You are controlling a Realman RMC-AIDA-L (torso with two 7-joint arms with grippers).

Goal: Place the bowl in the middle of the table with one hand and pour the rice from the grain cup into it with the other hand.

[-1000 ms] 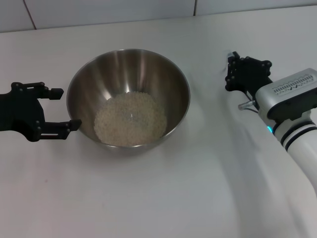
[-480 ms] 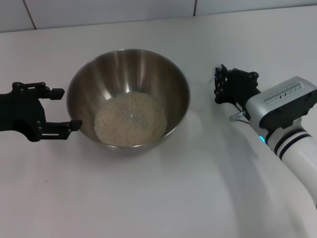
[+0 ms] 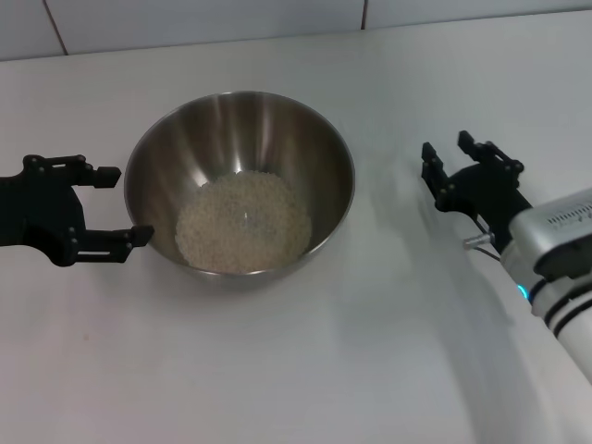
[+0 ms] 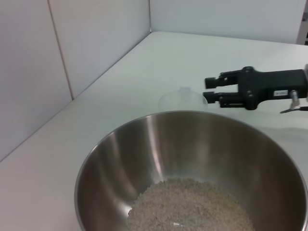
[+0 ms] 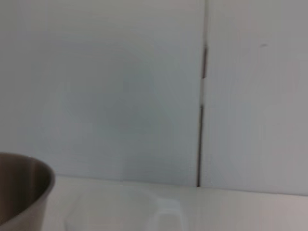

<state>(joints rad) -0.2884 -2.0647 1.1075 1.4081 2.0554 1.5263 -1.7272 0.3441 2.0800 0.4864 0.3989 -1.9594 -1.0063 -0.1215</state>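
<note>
The steel bowl (image 3: 277, 129) stands mid-table with a heap of rice (image 3: 243, 222) in its bottom. It also shows in the left wrist view (image 4: 159, 144), with the rice (image 4: 190, 204). My left gripper (image 3: 118, 202) is open just beside the bowl's left rim, its fingers apart from it. My right gripper (image 3: 451, 165) is open and empty to the right of the bowl. The clear grain cup (image 4: 183, 100) stands upright and empty on the table (image 3: 296, 370), just ahead of the right gripper's fingertips (image 4: 211, 90). It shows faintly in the right wrist view (image 5: 120, 211).
A white tiled wall (image 3: 185, 23) runs along the table's far edge. Bare white table lies in front of the bowl and around both arms.
My right gripper moved left toward the bowl, then drew back to the right and nearer to me with its fingers spread. The cup stands free. The left gripper, bowl and rice stayed still.
</note>
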